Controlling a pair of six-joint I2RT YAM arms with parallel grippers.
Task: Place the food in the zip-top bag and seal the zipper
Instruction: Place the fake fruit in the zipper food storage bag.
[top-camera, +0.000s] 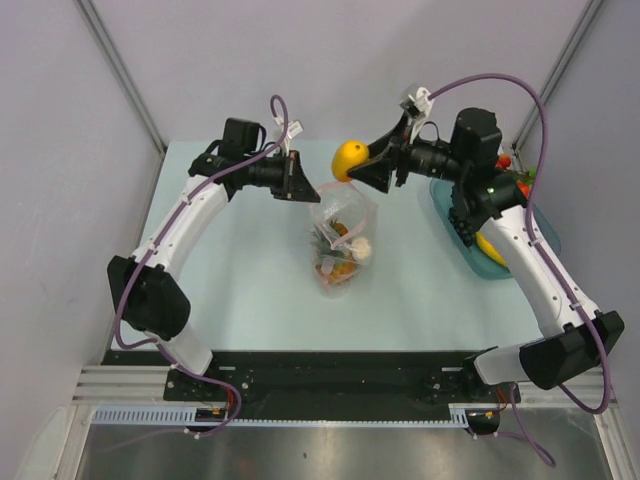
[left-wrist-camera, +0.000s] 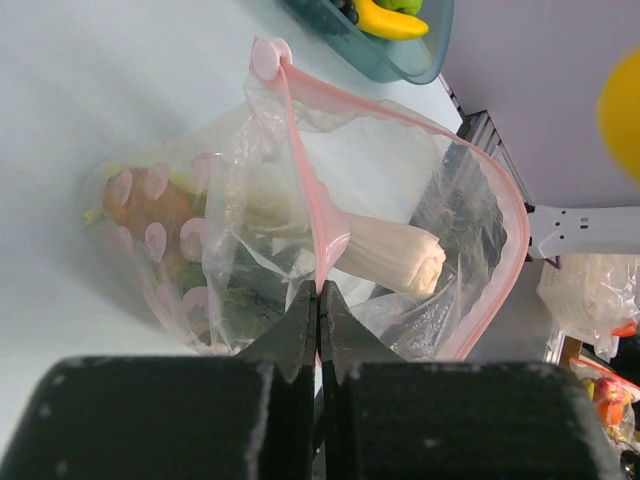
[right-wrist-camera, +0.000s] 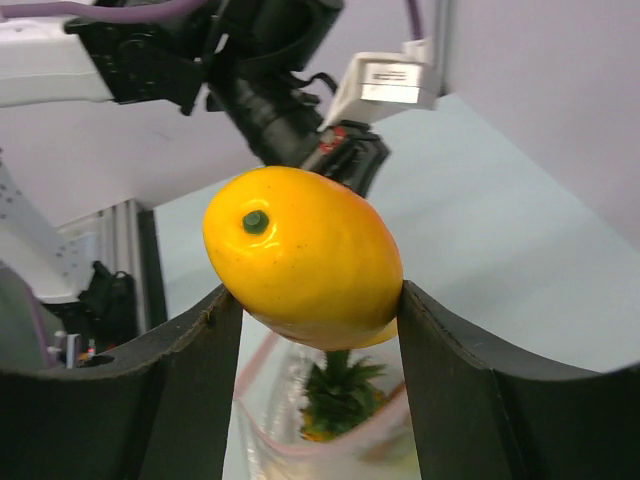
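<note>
Right pincer (right-wrist-camera: 315, 308) grasping orange (right-wrist-camera: 300, 255) above bag (top-camera: 340, 240), left pincer (left-wrist-camera: 318, 300) clenched on zipper (left-wrist-camera: 310, 200), bowl (left-wrist-camera: 425, 55) nearby

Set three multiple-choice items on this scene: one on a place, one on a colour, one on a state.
1. Where is the orange fruit? A in a bowl; B on the table; C in the right gripper, above the zip-top bag.
2. What colour is the zipper? A pink-red; B blue; C green.
3. How is the left gripper? A wide open; B shut on the zipper; C out of view.
Answers: C, it is clasped over the bag's mouth; A, the strip along the mouth is pink-red; B, its closed jaws pinch the strip.
</note>
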